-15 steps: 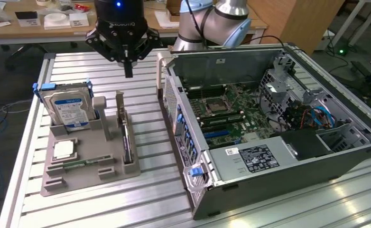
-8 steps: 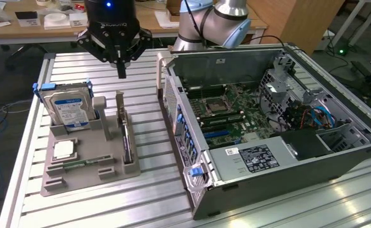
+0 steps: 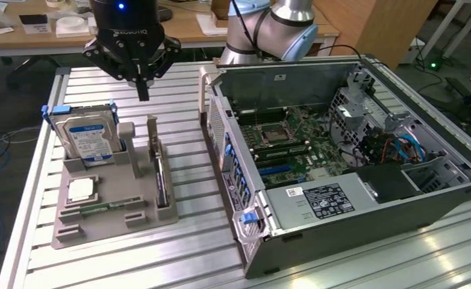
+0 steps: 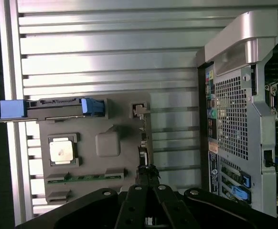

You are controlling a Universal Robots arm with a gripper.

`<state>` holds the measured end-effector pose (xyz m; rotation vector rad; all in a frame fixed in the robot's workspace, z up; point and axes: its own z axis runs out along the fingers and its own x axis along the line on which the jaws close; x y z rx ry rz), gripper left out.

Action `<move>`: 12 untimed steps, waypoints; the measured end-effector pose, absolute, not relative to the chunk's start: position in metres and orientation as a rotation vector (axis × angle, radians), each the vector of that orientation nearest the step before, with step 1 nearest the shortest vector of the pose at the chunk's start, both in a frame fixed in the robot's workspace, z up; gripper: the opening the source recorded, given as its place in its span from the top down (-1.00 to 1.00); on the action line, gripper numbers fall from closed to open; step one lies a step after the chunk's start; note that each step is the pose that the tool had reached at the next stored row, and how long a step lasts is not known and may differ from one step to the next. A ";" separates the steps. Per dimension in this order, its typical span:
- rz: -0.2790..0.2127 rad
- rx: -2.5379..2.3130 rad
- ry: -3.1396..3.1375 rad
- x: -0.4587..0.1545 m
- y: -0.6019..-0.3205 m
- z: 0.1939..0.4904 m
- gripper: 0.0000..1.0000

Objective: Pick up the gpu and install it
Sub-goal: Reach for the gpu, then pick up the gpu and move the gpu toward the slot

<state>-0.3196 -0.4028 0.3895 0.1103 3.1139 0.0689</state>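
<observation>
**Jaws** (image 3: 143, 94) (image 4: 148, 172): black fingers brought together to a narrow point, nothing held between them. They point down at the counter (image 3: 187, 253) (image 4: 105, 47) and hang clear above the parts holder.

**Gpu** (image 3: 160, 171) (image 4: 143, 145): thin dark card standing on its long edge in a slot of the holder, below the jaws and not touched by them. In the wrist view the card appears edge-on and runs in line with the fingertips; its metal end bracket sits at the end farther from the jaws.

**Parts holder** (image 3: 123, 180) (image 4: 122, 157): grey moulded tray lying flat on the counter, beneath the jaws.

**Hard drive** (image 3: 91, 141) (image 4: 58, 106): silver with a blue label and blue side tabs, upright in the holder. It stands beside the gpu slot, toward the exterior view's left of the jaws.

**Processor chip** (image 3: 81, 190) (image 4: 61, 150): square, flat in a recess of the holder, lower than the jaws and in front of the hard drive in the exterior view.

**Memory stick** (image 3: 99, 208) (image 4: 84, 178): narrow and green, on its long edge in a groove of the holder near the chip.

**Computer case** (image 3: 364, 223) (image 4: 229, 109): lying on its side with the side panel off, to the exterior view's right of the jaws and just beside the holder. The green motherboard (image 3: 292, 144) is exposed inside.

**Arm** (image 3: 268, 24): silver and blue jointed segments behind the case.
</observation>
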 end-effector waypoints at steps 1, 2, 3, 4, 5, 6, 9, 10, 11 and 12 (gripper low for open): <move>0.069 0.110 3.114 -0.322 -0.403 0.389 0.79; 0.069 0.110 3.114 -0.324 -0.403 0.389 0.79; 0.069 0.110 3.114 -0.325 -0.403 0.389 0.79; 0.069 0.110 3.114 -0.327 -0.403 0.389 0.79; 0.069 0.110 3.114 -0.327 -0.403 0.389 0.79; 0.069 0.110 3.114 -0.327 -0.403 0.389 0.79; 0.069 0.110 3.114 -0.327 -0.403 0.389 0.79; 0.069 0.110 3.114 -0.327 -0.403 0.389 0.79; 0.069 0.110 3.114 -0.327 -0.403 0.389 0.79; 0.069 0.110 3.114 -0.327 -0.403 0.389 0.79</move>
